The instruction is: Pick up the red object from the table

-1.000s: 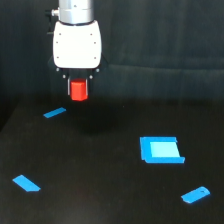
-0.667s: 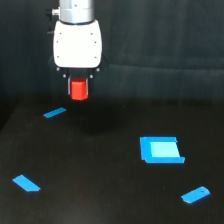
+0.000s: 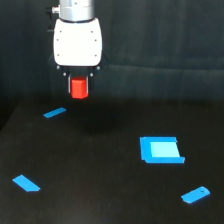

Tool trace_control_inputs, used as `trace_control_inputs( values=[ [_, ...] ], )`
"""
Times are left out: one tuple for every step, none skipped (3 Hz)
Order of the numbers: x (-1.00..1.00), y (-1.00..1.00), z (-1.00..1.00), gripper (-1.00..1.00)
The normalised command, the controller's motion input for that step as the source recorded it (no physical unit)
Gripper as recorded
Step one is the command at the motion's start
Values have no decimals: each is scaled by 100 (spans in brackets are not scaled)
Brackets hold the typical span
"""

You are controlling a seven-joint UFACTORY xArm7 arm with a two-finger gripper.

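The tool [image 3: 79,89] is gripping the red block [image 3: 79,88] between narrowly spaced fingers, hanging clear above the black worktop [image 3: 100,175]; the fingertips are hard to distinguish.

Square blue tray [image 3: 161,150], three flat blue pieces [image 3: 54,113] [image 3: 26,183] [image 3: 195,194], dark backdrop [image 3: 165,50]

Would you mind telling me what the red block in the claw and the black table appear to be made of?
The small red-orange chunky block looks like moulded plastic, though painted wood is possible: its colour is uniform and saturated, with a soft sheen and no visible grain. The wide black table looks like a smooth, slightly glossy laminate or plastic sheet, since it shows faint, dull reflections; its actual material cannot be settled from this view.
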Motion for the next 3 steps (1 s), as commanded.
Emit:
trace_control_inputs(
  values=[
    [4,-1,17,-100],
    [0,5,16,-93],
    [-2,-3,4,-100]
  ],
)
